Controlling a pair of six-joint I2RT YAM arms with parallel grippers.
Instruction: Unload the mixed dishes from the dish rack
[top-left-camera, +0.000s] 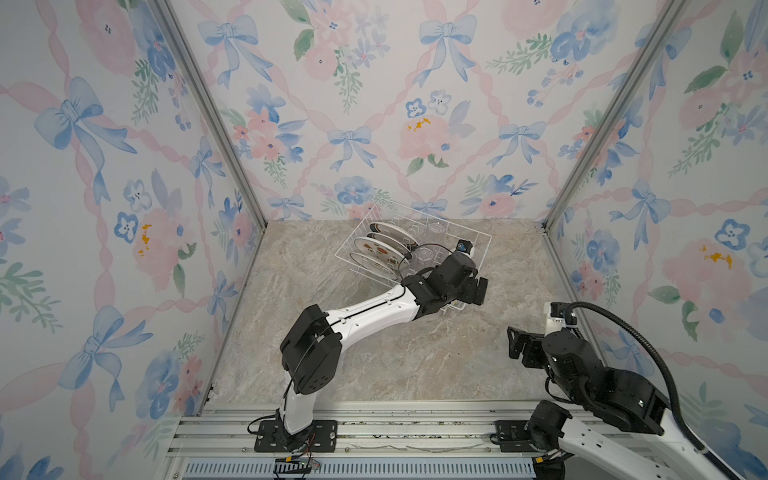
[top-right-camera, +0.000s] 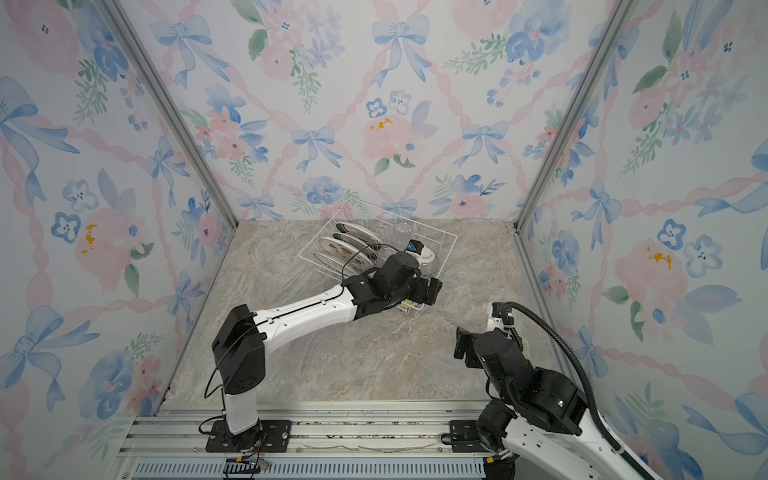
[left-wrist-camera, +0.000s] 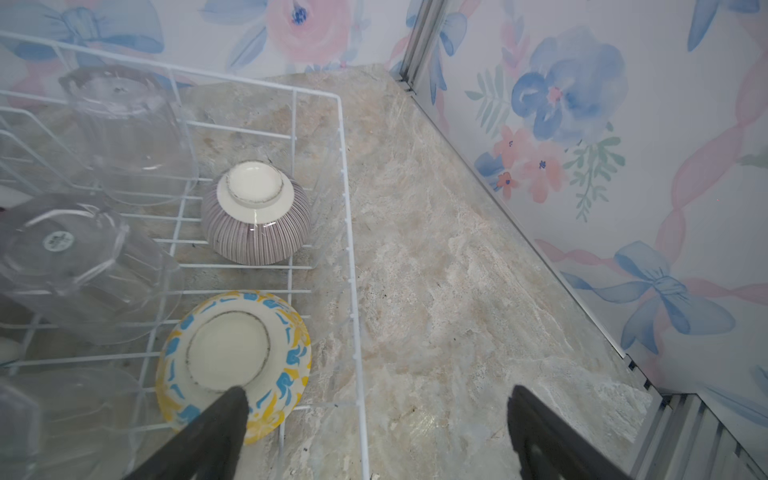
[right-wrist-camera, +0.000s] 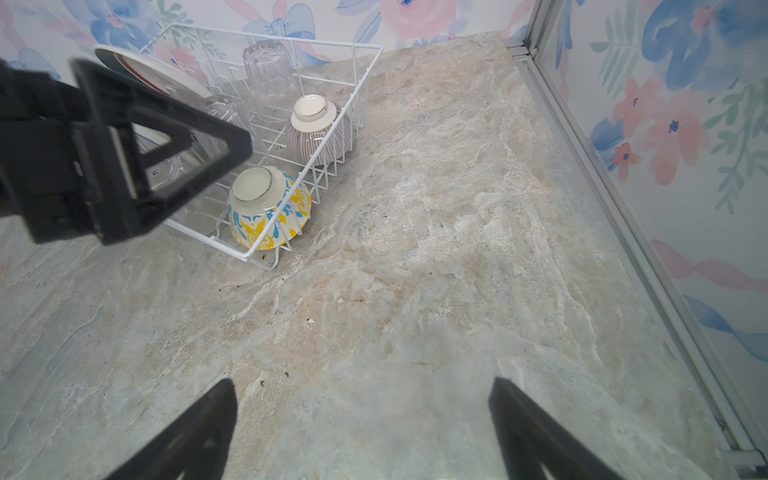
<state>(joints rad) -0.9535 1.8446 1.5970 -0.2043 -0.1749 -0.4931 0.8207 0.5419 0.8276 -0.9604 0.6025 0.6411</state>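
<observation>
Black L fingers (left-wrist-camera: 220, 428) wide over yellow-blue bowl (left-wrist-camera: 232, 353), R fingers (right-wrist-camera: 199, 424) wide

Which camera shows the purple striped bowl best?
Left wrist view: the purple striped bowl sits upside down, close, unobstructed. Right wrist view shows it smaller, behind rack wires; in a top view the left arm mostly hides it.
</observation>
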